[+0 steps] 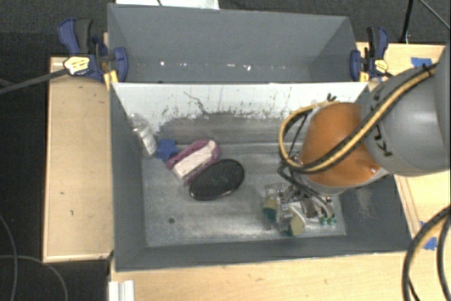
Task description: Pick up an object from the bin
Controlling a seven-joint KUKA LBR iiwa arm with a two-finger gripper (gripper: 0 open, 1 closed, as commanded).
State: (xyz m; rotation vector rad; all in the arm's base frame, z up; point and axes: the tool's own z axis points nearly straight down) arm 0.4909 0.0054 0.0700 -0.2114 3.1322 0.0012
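- Small green and tan pieces (272, 211) are seen right of the black oval (216, 179), directly beneath the gripper (301, 212).
- Whether the gripper is open or closed cannot be told.
- The grasp is judged to be in hand; a firm closing and a straight lift would be called for next.
- A pink-and-white block (194, 156) is touching the black oval's left.

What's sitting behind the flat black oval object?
A pink-and-white oblong block lies close behind the flat black oval object, a small blue piece beyond it; whether they touch is hidden.

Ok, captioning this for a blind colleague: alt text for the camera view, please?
The robot's claw hangs low in the grey bin, at the view's lower right. Left of it lie a black oval object and a pink-and-white object.
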